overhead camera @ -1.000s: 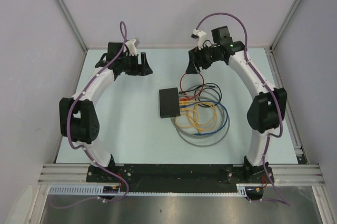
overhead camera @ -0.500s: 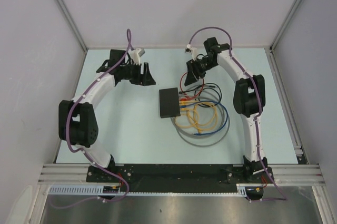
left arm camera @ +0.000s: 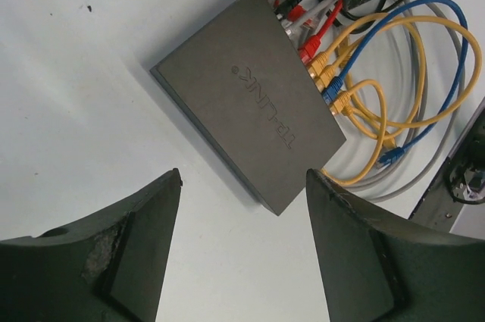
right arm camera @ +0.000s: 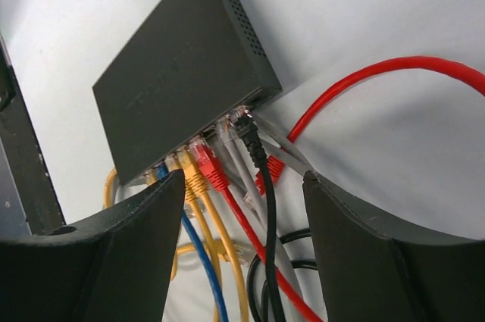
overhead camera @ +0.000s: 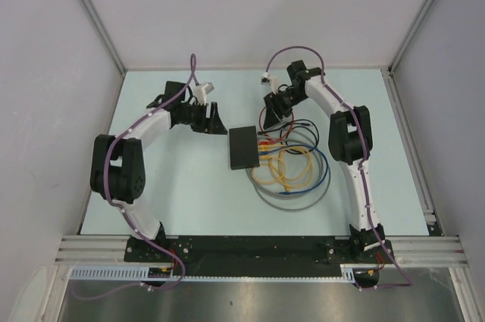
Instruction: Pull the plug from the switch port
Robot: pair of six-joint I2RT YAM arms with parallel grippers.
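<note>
Top view: the flat matte-black switch [overhead camera: 244, 148] lies mid-frame on the tabletop [overhead camera: 182, 186], with coloured cables [overhead camera: 292, 174] along its right edge.
Left wrist: the left claw [left arm camera: 242, 182] is spread and empty, with the switch above it in frame.
Right wrist: the right claw [right arm camera: 242, 182] is spread and empty, below the plugs [right arm camera: 203, 161].

Plain pale grey walls [overhead camera: 250, 4] enclose a light blue tabletop [overhead camera: 189, 186] — a metal rail [overhead camera: 95, 248] along its near edge.

Probably robot lab: plain panel walls [overhead camera: 250, 4], aluminium frame rail [overhead camera: 95, 248].
</note>
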